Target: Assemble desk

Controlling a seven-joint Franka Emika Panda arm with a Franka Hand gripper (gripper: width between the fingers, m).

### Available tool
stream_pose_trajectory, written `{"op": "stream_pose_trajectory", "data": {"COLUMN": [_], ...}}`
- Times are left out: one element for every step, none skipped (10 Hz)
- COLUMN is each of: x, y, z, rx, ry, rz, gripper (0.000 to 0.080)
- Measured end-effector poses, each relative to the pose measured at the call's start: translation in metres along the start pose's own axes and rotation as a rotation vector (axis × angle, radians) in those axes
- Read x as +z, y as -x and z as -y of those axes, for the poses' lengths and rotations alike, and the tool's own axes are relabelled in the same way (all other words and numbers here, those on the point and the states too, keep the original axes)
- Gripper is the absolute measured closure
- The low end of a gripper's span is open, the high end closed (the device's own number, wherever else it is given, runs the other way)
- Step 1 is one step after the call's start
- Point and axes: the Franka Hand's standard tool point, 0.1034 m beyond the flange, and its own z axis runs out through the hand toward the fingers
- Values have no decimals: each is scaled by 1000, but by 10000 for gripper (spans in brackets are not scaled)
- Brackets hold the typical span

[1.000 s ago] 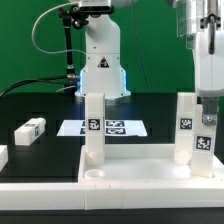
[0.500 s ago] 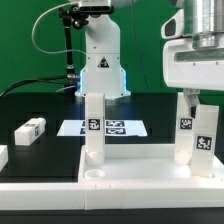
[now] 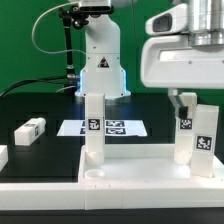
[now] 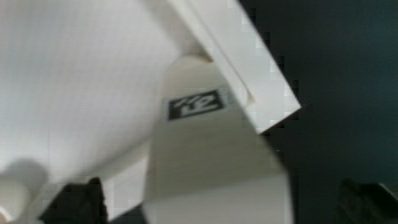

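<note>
Pincer [image 3: 186, 99] open, holding nothing.
Right under it, a tagged leg [image 3: 193, 128] upright on the tabletop panel [image 3: 140, 170].

Green backdrop [image 3: 30, 40] spans the rear wall. Black table [image 3: 45, 108] surface under even, diffuse light. Marker board [image 3: 112, 127] lies flat mid-table.

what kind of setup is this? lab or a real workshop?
Likely a robotics lab bench: a green backdrop, a black table with a marker board, and tagged white desk legs standing in a tabletop panel.
</note>
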Motion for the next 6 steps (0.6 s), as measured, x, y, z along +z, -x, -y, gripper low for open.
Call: {"op": "stream_pose_trajectory", "data": {"x": [0,0,0,0,1,1], "y": [0,0,0,0,1,0], "z": [0,0,0,0,-1,-2], "rx": [37,36,64,133,206,256], "ry": [0,0,-1,-1,1,2], "rz": [1,1,1,1,3,3], "gripper": [150,244,244,413,413,511]}}
